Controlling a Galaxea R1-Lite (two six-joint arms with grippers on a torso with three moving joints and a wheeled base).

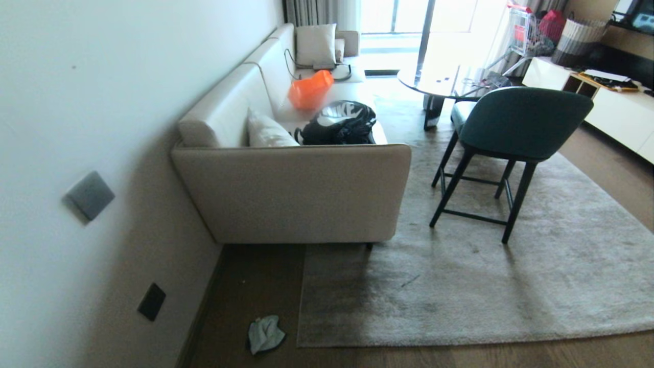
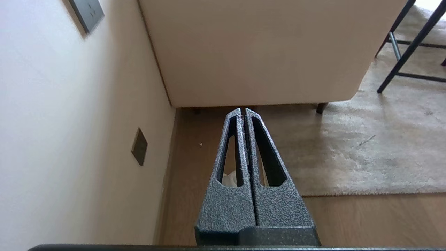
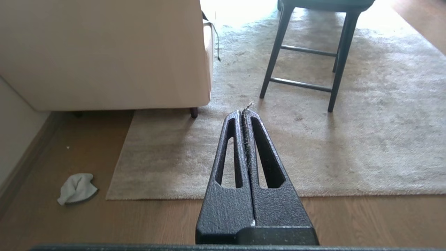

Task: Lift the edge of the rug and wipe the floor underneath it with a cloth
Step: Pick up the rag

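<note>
Head view tells you nothing's begun: the cloth [image 1: 264, 334] lies on the floor [image 1: 255, 278] off the flat rug edge [image 1: 306, 301], left gripper [image 2: 243, 112] and right gripper [image 3: 243, 113] both closed, empty.

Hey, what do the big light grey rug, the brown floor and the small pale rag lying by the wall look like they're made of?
The light grey rug looks like short shaggy pile, probably synthetic: tufted, matte surface. The brown floor seems to be wood or wood-look laminate: plank seams and grain, a slight sheen. The pale rag looks like soft fuzzy cloth, perhaps microfibre: crumpled folds, no shine.
</note>
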